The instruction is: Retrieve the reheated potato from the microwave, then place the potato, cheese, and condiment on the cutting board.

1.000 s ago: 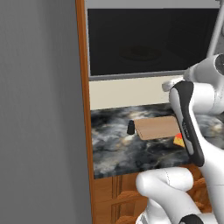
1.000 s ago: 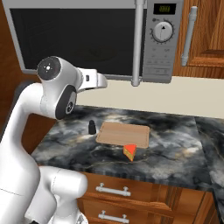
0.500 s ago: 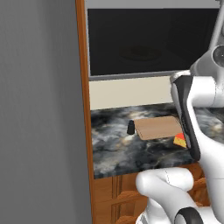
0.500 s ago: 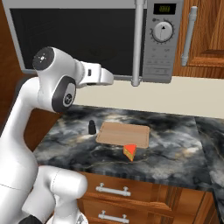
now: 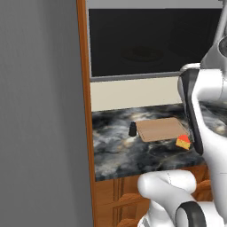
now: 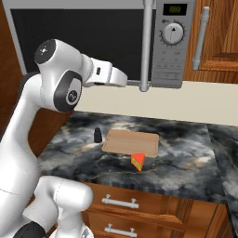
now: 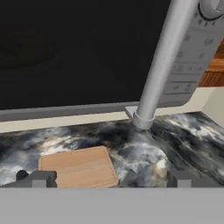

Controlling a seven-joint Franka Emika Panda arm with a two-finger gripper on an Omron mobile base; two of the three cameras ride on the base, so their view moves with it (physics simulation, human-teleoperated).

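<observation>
The microwave (image 6: pixel 88 37) hangs above the counter with its black glass door shut; its grey handle (image 6: pixel 148 46) runs down beside the control panel (image 6: pixel 174 44). The potato is hidden behind the dark door. My gripper (image 6: pixel 123 80) is open and empty, level with the door's lower edge and a little left of the handle. In the hand view its fingertips (image 7: pixel 41 179) stand wide apart below the handle (image 7: pixel 159 65). On the counter lie the cutting board (image 6: pixel 131 142), the cheese (image 6: pixel 137 161) just off its front edge, and the condiment (image 6: pixel 97 135) at its left.
The dark marble counter (image 6: pixel 186 153) has wooden drawers (image 6: pixel 121 202) under it. A wooden cabinet door with a grey pull (image 6: pixel 201 35) stands right of the microwave. A grey wall (image 5: pixel 40 111) and a wooden post (image 5: pixel 84 88) bound the left side.
My hand has reached further toward the microwave handle and risen slightly. The board, cheese and condiment have not moved.
</observation>
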